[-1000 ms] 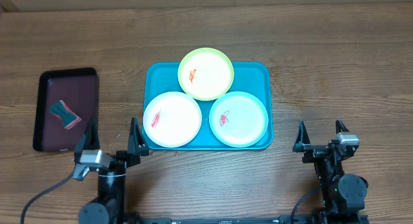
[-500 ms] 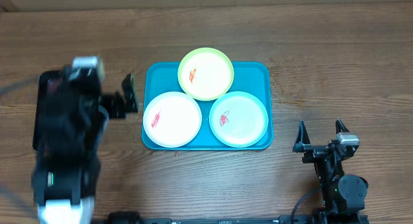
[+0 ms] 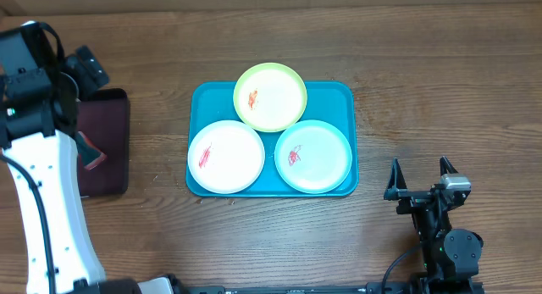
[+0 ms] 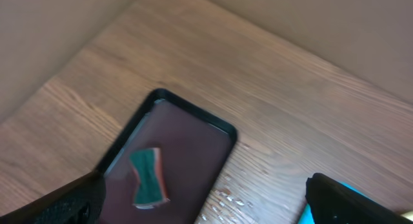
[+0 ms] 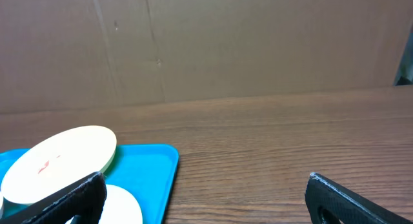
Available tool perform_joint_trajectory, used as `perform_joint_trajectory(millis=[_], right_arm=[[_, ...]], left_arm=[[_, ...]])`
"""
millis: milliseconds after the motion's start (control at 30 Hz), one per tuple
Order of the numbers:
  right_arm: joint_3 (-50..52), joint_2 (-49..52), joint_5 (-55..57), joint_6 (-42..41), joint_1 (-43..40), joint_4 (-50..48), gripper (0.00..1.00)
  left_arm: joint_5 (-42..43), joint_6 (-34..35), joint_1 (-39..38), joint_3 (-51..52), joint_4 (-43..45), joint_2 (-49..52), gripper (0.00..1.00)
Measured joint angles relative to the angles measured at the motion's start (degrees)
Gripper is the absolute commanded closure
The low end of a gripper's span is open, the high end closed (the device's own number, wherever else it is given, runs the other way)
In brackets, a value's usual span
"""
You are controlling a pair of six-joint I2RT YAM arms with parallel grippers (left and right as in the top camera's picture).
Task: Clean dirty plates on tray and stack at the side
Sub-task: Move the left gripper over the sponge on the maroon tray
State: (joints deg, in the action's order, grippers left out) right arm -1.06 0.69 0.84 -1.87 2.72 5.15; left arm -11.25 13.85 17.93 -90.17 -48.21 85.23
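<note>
- Wood-grain table (image 3: 423, 91); plain brown cardboard wall (image 5: 258, 43) stands behind its far edge.
- Turquoise tray (image 3: 343, 95) sits mid-table. On it are the green plate (image 3: 270, 97) at the far side, overhanging the rim, the white plate (image 3: 225, 156) near-left and the mint plate (image 3: 313, 156) near-right.
- All three plates have red smears. None is stacked at the side.
- Dark tray (image 3: 110, 158) lies to the left of the turquoise one, with a green and red sponge (image 4: 148, 179) lying in it.
- Versus a second ago, the left arm (image 3: 34, 184) has left its parked spot at the near edge. It now stands high over the far-left corner.
- Half a second ago it was over the dark tray; now it is further left and further back.
- Plates, tray and right arm are unchanged.
- Left gripper (image 4: 206, 208): fingers spread wide, nothing between them, up in the air above the dark tray.
- Right gripper (image 3: 419, 177): fingers apart, empty, parked at the near-right edge, well apart from the tray.
- From overhead, the left arm covers the left part of the dark tray and the left end of the sponge.
- The left wrist view shows only a sliver of turquoise at its bottom edge.
- The right wrist view cuts off the tray, and the mint plate is partly out of frame.
</note>
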Motion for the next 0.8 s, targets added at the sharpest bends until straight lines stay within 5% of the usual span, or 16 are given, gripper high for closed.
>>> perform_joint_trajectory(millis=[367, 467, 800], right_arm=[[0.0, 0.0, 0.0, 0.0, 0.0, 0.0, 0.0], [0.0, 0.0, 0.0, 0.0, 0.0, 0.0, 0.0], [0.0, 0.0, 0.0, 0.0, 0.0, 0.0, 0.0]], left_arm=[[-1.3, 5.6, 10.6, 0.0, -1.5, 15.4, 0.0], [2.5, 6.8, 13.4, 0.0, -3.4, 20.0, 0.16], [7.1, 8.3, 14.0, -0.1, -8.6, 28.7, 0.08]])
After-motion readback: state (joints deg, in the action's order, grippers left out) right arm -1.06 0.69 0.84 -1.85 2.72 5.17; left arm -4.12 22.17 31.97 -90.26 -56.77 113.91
